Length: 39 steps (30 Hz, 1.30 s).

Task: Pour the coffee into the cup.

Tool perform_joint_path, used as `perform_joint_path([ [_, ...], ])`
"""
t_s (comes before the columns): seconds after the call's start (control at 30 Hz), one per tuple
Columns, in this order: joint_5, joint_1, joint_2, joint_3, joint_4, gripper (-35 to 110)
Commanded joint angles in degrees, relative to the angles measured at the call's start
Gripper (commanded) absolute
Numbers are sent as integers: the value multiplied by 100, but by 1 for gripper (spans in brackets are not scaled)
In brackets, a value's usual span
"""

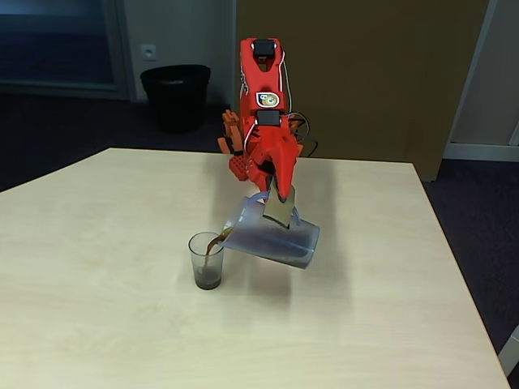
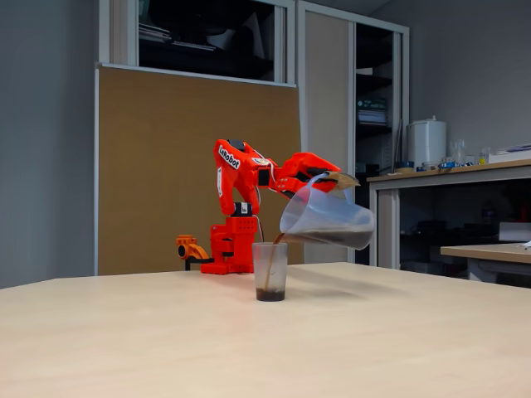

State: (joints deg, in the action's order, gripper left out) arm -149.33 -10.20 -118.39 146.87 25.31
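One thin stream of coffee [image 1: 215,243] runs from the tilted jug [image 1: 272,237] into the cup [image 1: 206,261], which stands upright near the table [image 1: 97,243] centre, well off every edge. Fingers [image 1: 276,194] are clamped on the jug's taped handle. Judgement: cup is light, thin-walled, easily tipped; jug stiff, liquid shifts its weight, so the handle remains the proper hold.
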Motion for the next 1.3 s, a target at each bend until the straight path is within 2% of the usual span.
perform_joint_path([
  [0.0,-158,-44,-149,-290,185,0],
  [1.27,-448,-26,-246,-475,-141,0],
])
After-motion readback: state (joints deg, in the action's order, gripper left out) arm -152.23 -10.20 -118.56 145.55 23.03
